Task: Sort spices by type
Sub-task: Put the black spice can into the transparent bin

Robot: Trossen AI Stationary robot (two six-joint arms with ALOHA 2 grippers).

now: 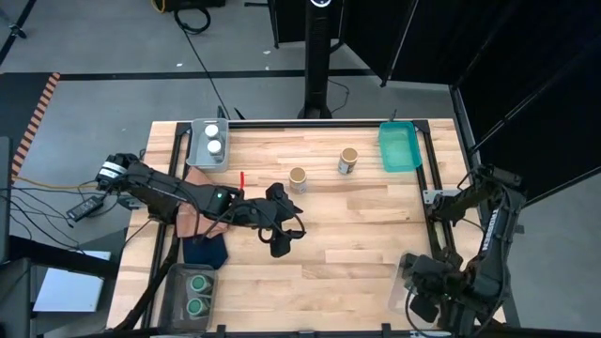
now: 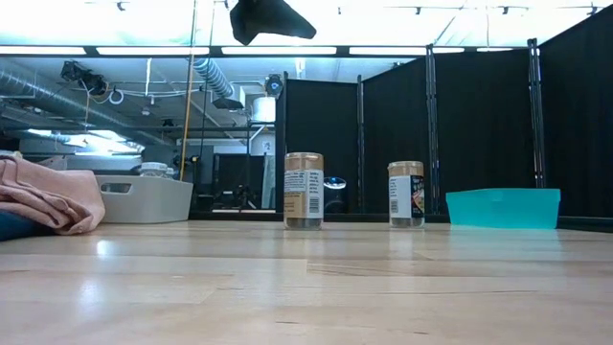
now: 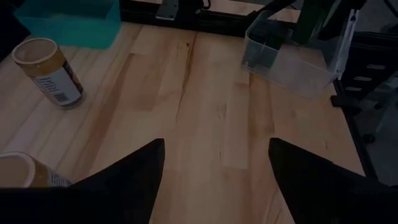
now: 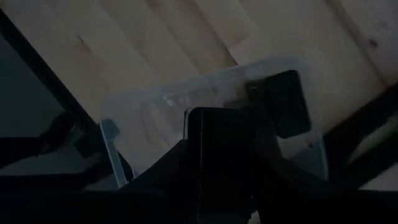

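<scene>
Left arm stretched across the worktop's middle, left end effector (image 1: pixel 279 246) raised, fingers (image 3: pixel 134 180) spread wide, right arm folded at the near right corner, right end effector (image 4: pixel 227 163) clamped on a black tin (image 4: pixel 225 155)

Lab; ceiling ducts (image 2: pixel 206 77); black partition panels (image 2: pixel 479 134)

The wooden desk (image 1: pixel 338 235) carries two tan-lidded jars (image 1: pixel 298 179) at upper centre, a teal tray (image 1: pixel 399 147) upper right, a grey bin (image 1: pixel 208 143) upper left, cloths (image 1: pixel 202 225) at left, and clear bins (image 1: pixel 192 293) at the lower corners.
</scene>
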